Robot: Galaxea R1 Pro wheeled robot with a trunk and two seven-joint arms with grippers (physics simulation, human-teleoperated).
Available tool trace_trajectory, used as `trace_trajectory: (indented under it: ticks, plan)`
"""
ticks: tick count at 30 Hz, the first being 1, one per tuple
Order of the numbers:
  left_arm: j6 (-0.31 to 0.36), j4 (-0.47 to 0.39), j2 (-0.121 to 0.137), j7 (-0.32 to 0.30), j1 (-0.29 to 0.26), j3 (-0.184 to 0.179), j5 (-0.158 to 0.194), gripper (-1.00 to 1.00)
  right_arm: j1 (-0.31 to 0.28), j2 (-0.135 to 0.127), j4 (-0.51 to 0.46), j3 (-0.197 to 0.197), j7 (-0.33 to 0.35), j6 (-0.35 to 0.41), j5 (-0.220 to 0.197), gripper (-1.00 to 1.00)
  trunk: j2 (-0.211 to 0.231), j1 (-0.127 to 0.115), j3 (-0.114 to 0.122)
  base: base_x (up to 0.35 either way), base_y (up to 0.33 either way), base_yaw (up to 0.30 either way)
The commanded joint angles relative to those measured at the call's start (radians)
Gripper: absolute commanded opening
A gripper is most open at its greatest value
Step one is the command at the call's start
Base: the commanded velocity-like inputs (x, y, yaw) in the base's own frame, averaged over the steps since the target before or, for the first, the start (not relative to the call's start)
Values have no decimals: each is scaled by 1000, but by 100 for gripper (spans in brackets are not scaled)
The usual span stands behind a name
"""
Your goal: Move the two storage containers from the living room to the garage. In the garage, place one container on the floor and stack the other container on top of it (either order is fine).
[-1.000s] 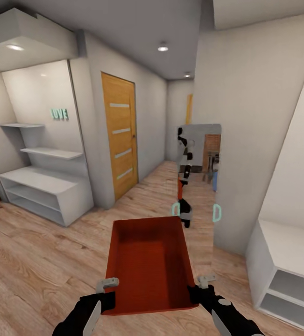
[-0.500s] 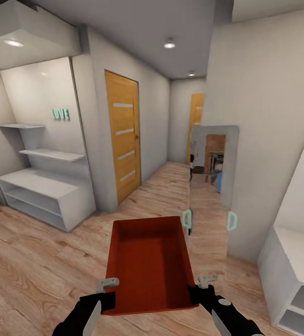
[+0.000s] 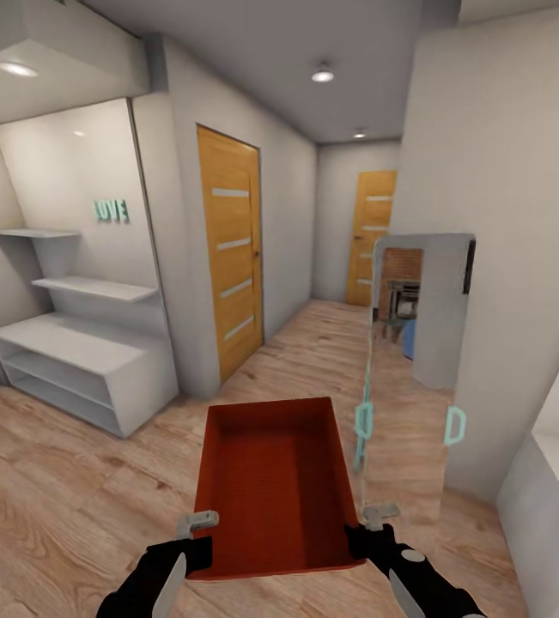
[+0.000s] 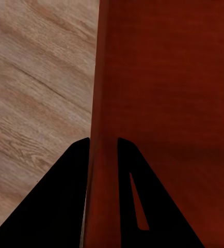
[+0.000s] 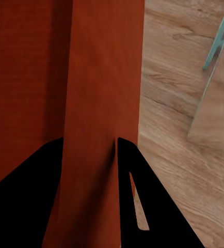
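An orange-red storage container (image 3: 272, 485) is held between the two arms, over the light wood plank floor (image 3: 64, 481) of a hallway. The left gripper (image 3: 195, 534) has its jaws clenched on the container's left wall near the corner closest to the robot; in the left wrist view the wall (image 4: 102, 155) runs up between the two dark fingers (image 4: 60, 201), one outside it and one inside the bin. The right gripper (image 3: 373, 525) grasps the opposite wall in the same way, and in the right wrist view that wall (image 5: 99, 129) fills the gap between its fingers (image 5: 143, 206). Inside the bin nothing can be seen but its plain floor. Its near wall is partly covered by the black wrists, and both forearms are cut off by the lower edge of the head view.

Ahead of the left jaws, well apart, stands a white shelf unit (image 3: 82, 360) under teal letters reading LOVE (image 3: 110, 209), with a wooden door (image 3: 231, 249) past it. Ahead of the right jaws a tall mirror panel (image 3: 416, 360) with teal clips (image 3: 455, 426) leans on the wall; its reflection is dim and hard to read. A second wooden door (image 3: 373, 236) closes the corridor's far end. A white cabinet (image 3: 545, 506) is cut off at the right edge.
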Motion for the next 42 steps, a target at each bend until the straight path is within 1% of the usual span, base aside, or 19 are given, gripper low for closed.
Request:
trace_trajectory:
  ticks: [1, 26, 42]
  plan:
    - [-23, -3, -1, 29, -1, 1, -73, -100, -1, -1, 3, 21, 3, -2, -13, -100, -2, 1, -2, 289, 159, 0]
    - [-23, -3, -1, 29, -1, 1, -73, -100, -1, -1, 3, 21, 3, -2, -13, -100, -2, 1, -2, 289, 154, 0]
    - [-23, -3, -1, 29, -1, 1, -73, -100, -1, -1, 3, 21, 3, -2, -13, -100, -2, 1, -2, 316, 21, 0]
